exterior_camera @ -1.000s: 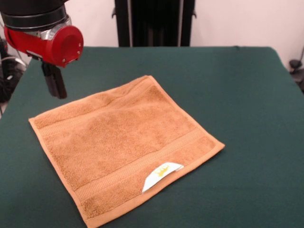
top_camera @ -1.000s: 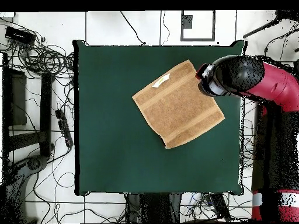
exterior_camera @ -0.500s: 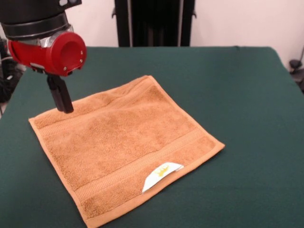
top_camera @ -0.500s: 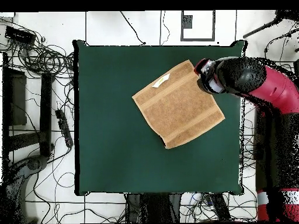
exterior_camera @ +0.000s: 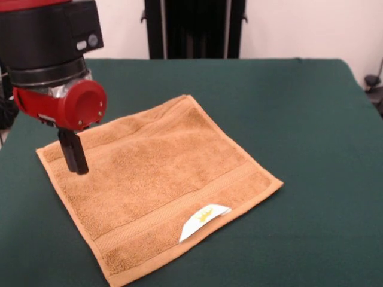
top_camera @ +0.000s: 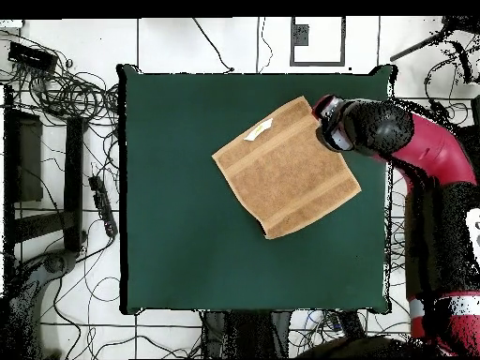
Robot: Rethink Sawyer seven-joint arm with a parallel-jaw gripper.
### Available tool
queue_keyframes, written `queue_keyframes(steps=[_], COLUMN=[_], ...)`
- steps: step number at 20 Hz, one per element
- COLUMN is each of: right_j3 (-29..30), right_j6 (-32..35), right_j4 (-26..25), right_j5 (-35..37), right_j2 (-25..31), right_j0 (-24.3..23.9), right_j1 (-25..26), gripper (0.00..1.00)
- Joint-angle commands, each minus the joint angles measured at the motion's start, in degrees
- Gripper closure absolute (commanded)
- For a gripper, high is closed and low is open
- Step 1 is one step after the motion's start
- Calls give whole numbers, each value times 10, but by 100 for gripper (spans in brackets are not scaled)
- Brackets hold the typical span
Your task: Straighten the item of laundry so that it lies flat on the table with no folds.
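Observation:
The orange-tan towel (exterior_camera: 157, 179) lies spread out on the green table (exterior_camera: 299, 107), turned like a diamond. Its white label (exterior_camera: 204, 218) with a yellow mark is flipped up at the near hem. My gripper (exterior_camera: 75, 156) hangs from the red and black wrist (exterior_camera: 63, 89), well above the cloth, at the towel's left side. In the overhead view the towel (top_camera: 286, 169) lies in the table's (top_camera: 187, 234) upper right part, and the arm's head (top_camera: 342, 127) covers part of its upper right edge and hides the gripper.
The black pedestal (exterior_camera: 194, 28) stands behind the table's far edge. Cables (top_camera: 66, 89) and dark gear lie on the floor left of the table in the overhead view. The towel is well inside the table's edges.
The gripper has come down and toward the camera, at the towel's left side. The towel has not moved.

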Motion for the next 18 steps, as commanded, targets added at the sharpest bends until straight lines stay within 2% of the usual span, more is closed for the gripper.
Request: queue_keyframes(steps=[1,4,9,18], right_j3=[71,69,86,76], right_j6=[-89,-95,-89,-75], right_j4=[-17,-19,17,-24], right_j5=[-30,-42,-45,-85], right_j2=[76,89,135,139], right_j0=[11,4,-24,-24], right_j1=[59,72,90,105], gripper=[100,100,100,100])
